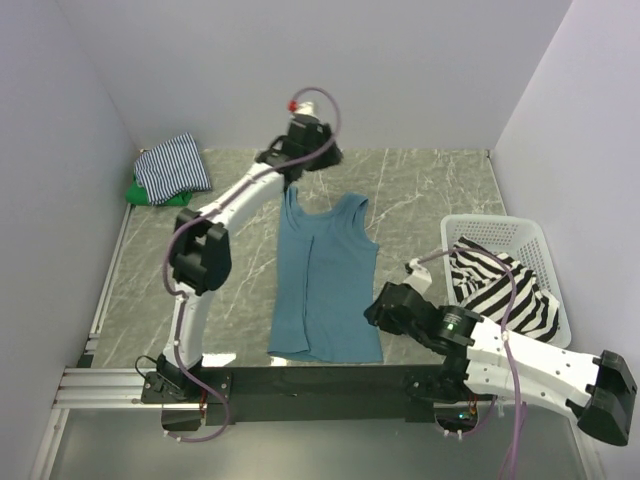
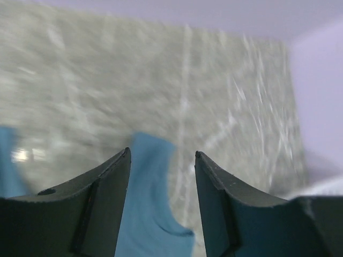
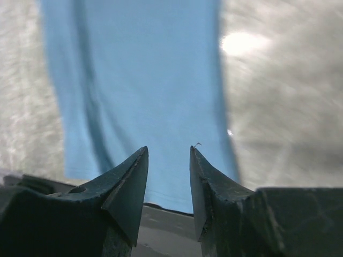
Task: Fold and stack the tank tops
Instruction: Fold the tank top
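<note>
Teal tank top (image 1: 325, 280): you've got it laid flat in the middle of the grey marbled table (image 1: 430, 190). Straps point at the far wall and the hem sits at the near edge. A long crease runs down it left of centre.
Left gripper (image 1: 289, 180): your arm is stretched far out, with the gripper over the top's left strap end. The left wrist view is blurred, but it shows the fingers spread wide (image 2: 162, 155) with nothing pinched. The teal strap (image 2: 147, 214) lies on the table below, between them.
Right gripper (image 1: 378, 308): yours sits low, just beside the hem's right corner. In the right wrist view the fingers are parted by a narrow gap (image 3: 169, 150) with nothing held. The teal cloth (image 3: 139, 80) fills the view beyond the tips, and its hem edge is close under them.
Contact: neither gripper touches the cloth.
Thin navy-white striped top (image 1: 172, 165): folded in the far left corner, lying on top of the green one.
Green top (image 1: 140, 192): only an edge shows, poking out under the striped one on the near-left side.
Bold black-white striped top (image 1: 500, 285): bunched up in the basket, spilling over its near rim.
White lattice basket (image 1: 520, 232): on the right side of the table, well apart from the teal top.
</note>
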Robot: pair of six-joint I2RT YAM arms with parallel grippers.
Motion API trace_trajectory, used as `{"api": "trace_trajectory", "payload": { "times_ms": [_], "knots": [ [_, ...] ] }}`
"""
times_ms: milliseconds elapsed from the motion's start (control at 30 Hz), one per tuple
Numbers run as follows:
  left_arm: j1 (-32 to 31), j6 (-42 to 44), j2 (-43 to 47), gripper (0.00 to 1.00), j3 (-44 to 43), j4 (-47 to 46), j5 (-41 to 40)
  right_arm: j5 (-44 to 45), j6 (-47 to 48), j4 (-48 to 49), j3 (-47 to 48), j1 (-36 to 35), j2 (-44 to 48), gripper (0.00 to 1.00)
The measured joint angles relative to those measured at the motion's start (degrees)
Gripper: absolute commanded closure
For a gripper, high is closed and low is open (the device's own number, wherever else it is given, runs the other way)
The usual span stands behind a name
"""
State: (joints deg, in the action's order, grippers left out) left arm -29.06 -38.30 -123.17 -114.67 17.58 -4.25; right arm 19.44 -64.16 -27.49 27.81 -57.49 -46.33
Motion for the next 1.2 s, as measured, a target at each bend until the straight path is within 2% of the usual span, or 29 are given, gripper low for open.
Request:
{"api": "trace_trajectory", "payload": {
  "times_ms": [267,467,833,1200],
  "knots": [
    [-12.5,1.4,-7.4,0.43,1.2,-0.2,4.4,0.9,-9.3,-11.6,-5.6,0.0,8.8,0.59],
    [-18.0,0.7,-10.4,0.45,3.2,1.4,3.9,0.4,-11.2,-14.6,-6.4,0.0,10.4,0.6],
    [-20.4,-4.2,-10.7,0.47,7.6,4.2,-4.4,-2.0,-9.9,-13.5,-7.5,-0.1,5.6,0.6],
    [-21.8,-4.4,-10.1,0.46,9.0,2.8,-7.3,-3.7,-8.0,-10.4,-8.7,-0.1,2.4,0.6]
  ]
}}
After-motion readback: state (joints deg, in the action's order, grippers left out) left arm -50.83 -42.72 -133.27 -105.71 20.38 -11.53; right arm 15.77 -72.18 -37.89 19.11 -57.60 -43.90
